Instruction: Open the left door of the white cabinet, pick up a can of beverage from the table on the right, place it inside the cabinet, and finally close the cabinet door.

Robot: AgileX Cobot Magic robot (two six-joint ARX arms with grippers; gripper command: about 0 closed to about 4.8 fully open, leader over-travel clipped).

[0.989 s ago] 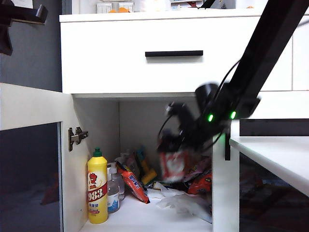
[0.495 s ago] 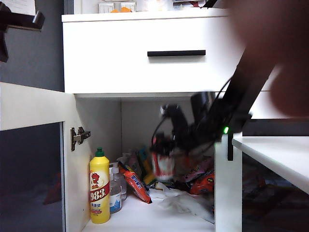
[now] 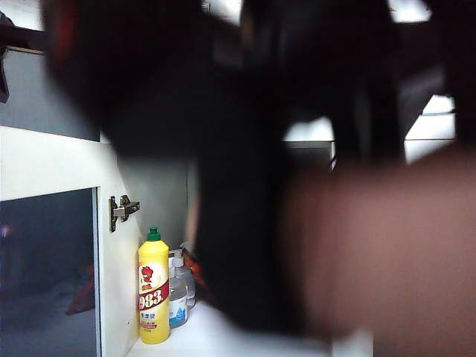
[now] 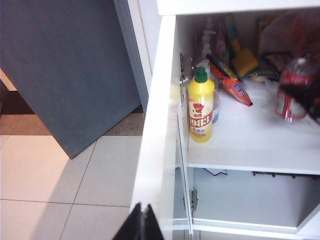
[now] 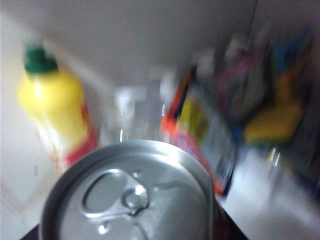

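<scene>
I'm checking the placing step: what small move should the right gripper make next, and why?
Probably lower the can of beverage onto the bare shelf of the white cabinet before the jaws release. The right gripper has it inside, apparently held above the shelf, beside the snack packets.

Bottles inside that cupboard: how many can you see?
2. A yellow bottle with a green cap stands at the front of the shelf by the hinge side, and a smaller clear bottle stands right behind it. The clutter further in may hide more.

Left gripper (image 4: 141, 223) with thin black pointed fingers, right arm (image 3: 245, 186) a blurred black bulk
</scene>
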